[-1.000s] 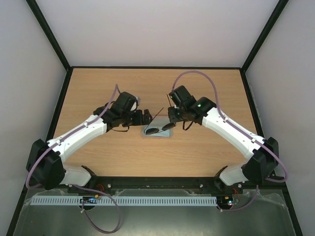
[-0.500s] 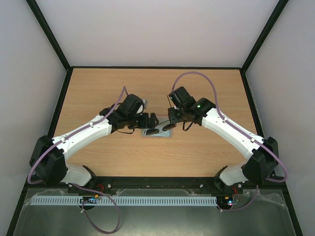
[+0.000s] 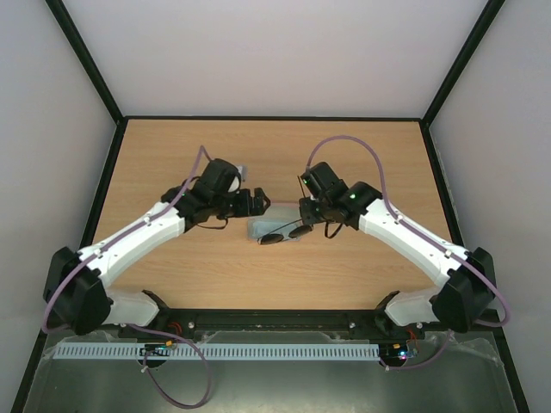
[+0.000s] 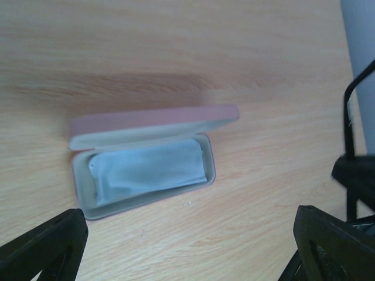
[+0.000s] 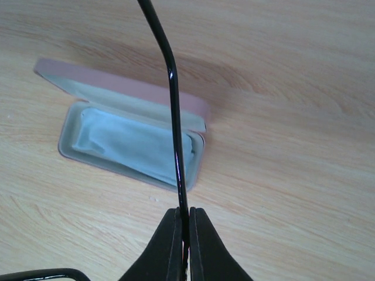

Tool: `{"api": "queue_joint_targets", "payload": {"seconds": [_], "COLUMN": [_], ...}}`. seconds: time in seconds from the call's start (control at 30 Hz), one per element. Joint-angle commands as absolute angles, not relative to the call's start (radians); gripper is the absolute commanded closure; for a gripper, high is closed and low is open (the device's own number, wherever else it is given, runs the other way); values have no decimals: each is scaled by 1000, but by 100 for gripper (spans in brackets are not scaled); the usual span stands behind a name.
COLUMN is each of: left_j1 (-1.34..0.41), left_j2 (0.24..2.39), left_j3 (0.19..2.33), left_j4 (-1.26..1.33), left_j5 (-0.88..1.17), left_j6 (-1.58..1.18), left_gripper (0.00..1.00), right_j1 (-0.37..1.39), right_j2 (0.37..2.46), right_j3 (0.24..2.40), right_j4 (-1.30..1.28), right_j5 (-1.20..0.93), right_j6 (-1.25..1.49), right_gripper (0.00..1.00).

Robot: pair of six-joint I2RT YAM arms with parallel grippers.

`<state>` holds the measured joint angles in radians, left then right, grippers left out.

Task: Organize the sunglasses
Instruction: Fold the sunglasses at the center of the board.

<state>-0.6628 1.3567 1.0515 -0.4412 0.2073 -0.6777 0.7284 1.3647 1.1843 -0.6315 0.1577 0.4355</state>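
Placing step, by the look of it: small round-lensed sunglasses (image 3: 283, 234) with a thin dark wire frame, held up off the light wooden bench (image 3: 172, 155) over the near edge of the open pink rounded-rectangle case (image 4: 149, 201), mid-bench. Pinched by one long temple arm in the right end effector (image 5: 183, 213), closed tight on the wire. Left end effector (image 4: 190, 231) spread wide, holding nothing, hovering just left of the case. Not yet in the case: only a folded light blue cloth (image 4: 149, 170) inside, with the lid (image 4: 152, 120) open on the far side.

Next, probably: line the frame up with the long axis of the case, lower onto the cloth, let go. Calls for care, with so thin a wire gripped at one point only and the lenses free to swing. Possibly calls for the left end effector too, to steady the frame or shut the lid.

From above: both arms, both lenses, the glasses' place over the case, but not the grip itself. From the right wrist: closed fingers (image 5: 167, 246) on the temple arm, lenses mostly out of frame. From the left wrist: case interior plain and unobstructed, wide fingers (image 4: 41, 246) at the lower corners. Also a thin dark line at the right edge, impossible to tell whether frame or cable.
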Motion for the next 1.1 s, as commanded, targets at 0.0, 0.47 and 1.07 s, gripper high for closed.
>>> {"api": "queue_joint_targets", "payload": {"seconds": [0.0,0.47,1.07], "left_j1": [-629,-695,-959], "left_j2": [1240,1070,1122], "left_j3": [1026,784,630], "left_j4": [-466,-392,-149], "left_j5": [139,181,95], "left_j6": [-708,-799,-957], "left_gripper": [1,1,1], "right_j1": [734,734,548], "right_j2": [1293,1212,1149], "right_j3": [1089,708,515], "right_j4": [-625,-482,-389], "right_j5": [140,165,236], "right_j6": [499,741,847], "right_gripper": [99,99,99]}}
